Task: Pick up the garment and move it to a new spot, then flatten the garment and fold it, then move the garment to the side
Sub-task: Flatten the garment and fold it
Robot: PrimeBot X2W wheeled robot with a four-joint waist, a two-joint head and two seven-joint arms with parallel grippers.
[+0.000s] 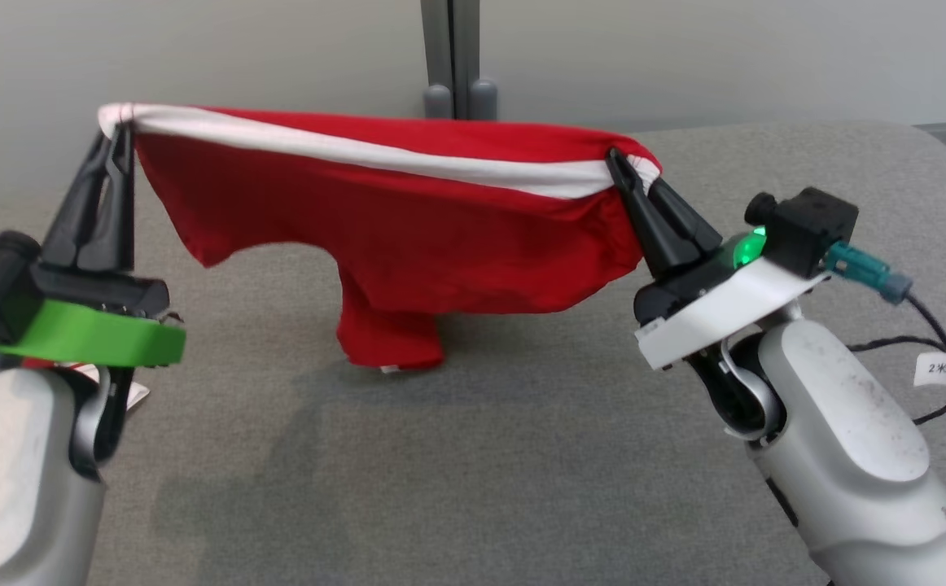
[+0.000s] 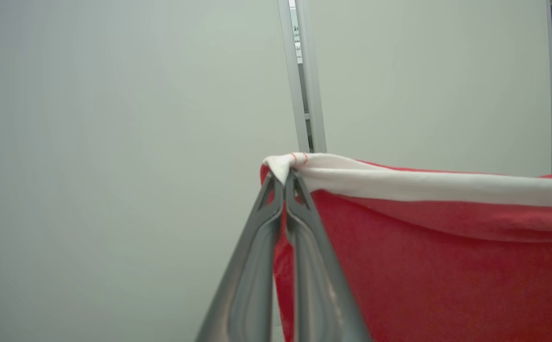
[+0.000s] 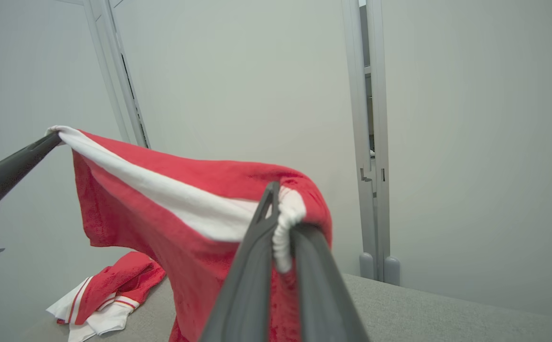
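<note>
Two pinch points on this one, so here's what you've got. The red garment [image 1: 408, 236] is strung up in the air between your arms. Its white band [image 1: 375, 155] runs along the top edge from one grip to the other.

Your left jaws are pressed together on the left end of that band. In the left wrist view you can see the white corner [image 2: 283, 164] poking out just above the tips. Your right jaws are clamped on the right end, where the band is bunched into little gathers [image 3: 285, 223] between the two dark fingers [image 3: 247, 285].

In the head view the band slopes down toward the right side, and most of the cloth hangs free below it. One lower part [image 1: 391, 342] drops further than the rest and looks to rest on the grey desk [image 1: 522, 456], roughly under the middle of the span. The lower left corner [image 1: 204, 252] hangs off the desk.

In the right wrist view there's a second heap of red-and-white clothing [image 3: 102, 301] lying on the desk at that view's lower left, off to the side of the held piece. A green light [image 1: 750, 248] is lit on your right wrist, and a teal plug [image 1: 868, 273] with a dark cable comes off it. Pale wall panels [image 2: 114, 142] sit behind everything.
</note>
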